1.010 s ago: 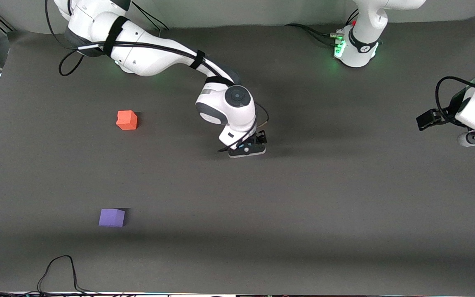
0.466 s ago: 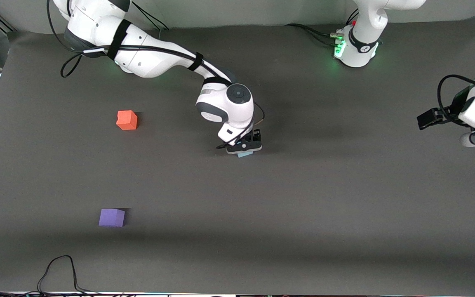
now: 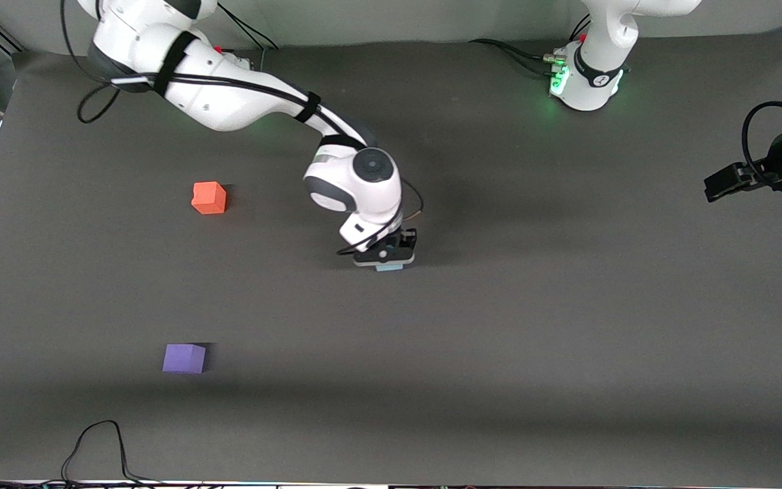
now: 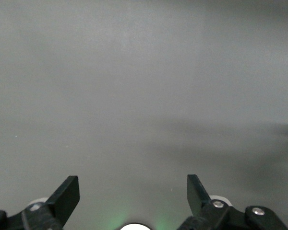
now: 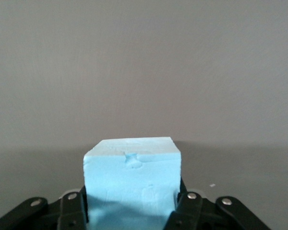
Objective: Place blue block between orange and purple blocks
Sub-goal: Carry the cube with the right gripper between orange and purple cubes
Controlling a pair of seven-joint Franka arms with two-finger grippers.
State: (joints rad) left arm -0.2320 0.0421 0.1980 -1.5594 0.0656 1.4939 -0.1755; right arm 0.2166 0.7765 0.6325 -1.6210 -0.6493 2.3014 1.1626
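A: What changed vs a sec ago?
B: Right gripper [image 3: 385, 261] has moved toward the right arm's end of the worktop [image 3: 567, 305], and the blue block [image 5: 131, 184] now pokes out under it. Jaws closed on the block, pinching it both sides, per the right wrist view. Block looks lifted just off the surface, can't be 100% sure.
A: So pick done?
B: Looks like it; carry phase imo. Orange block [image 3: 209, 197] and purple block [image 3: 184, 358] both sit well apart from the jaws, toward the right arm's end, purple nearer the front cam. The gap between them is bare, so there's room to drop it in.
A: Left arm?
B: Left gripper [image 4: 132, 196] has pulled back to its own end and waits. Jaws wide open, nothing in them, only bare worktop under.
A: Surface/room?
B: Dark grey matte cloth, flat. Black cable [image 3: 96, 441] loops at the near edge, well clear of the jaws. Pale wall by the bases.
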